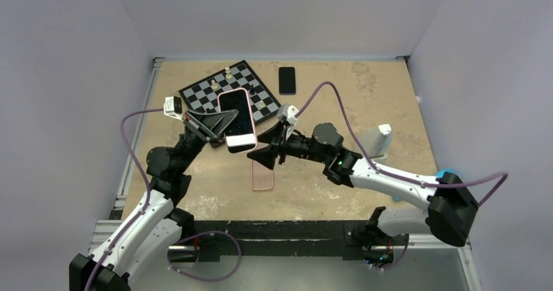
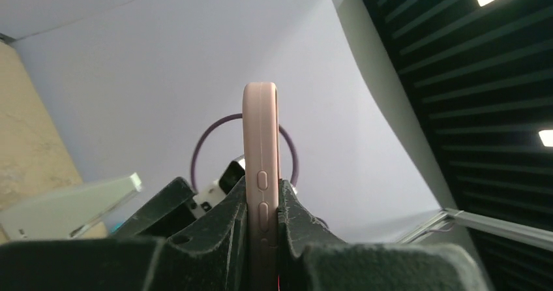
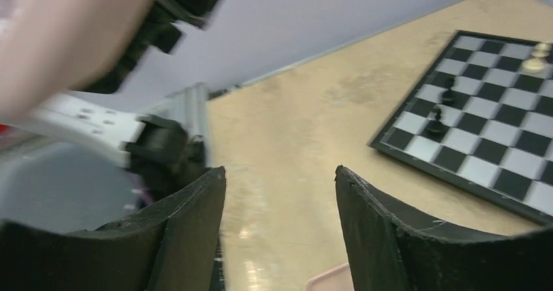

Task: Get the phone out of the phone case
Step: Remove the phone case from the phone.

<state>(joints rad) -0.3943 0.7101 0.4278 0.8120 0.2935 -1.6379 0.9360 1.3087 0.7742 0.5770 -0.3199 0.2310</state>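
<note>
Top external view gives you the phone (image 1: 237,118) held up off the surface (image 1: 365,95), long axis running away from the bases, pinched across its faces by the closed left jaws (image 1: 220,124) reaching in from its left; the right jaws (image 1: 255,153) stand open and empty just beside its near end; a pink piece (image 1: 262,175) (likely the case, though you can't be sure) lies flat below them.
</note>
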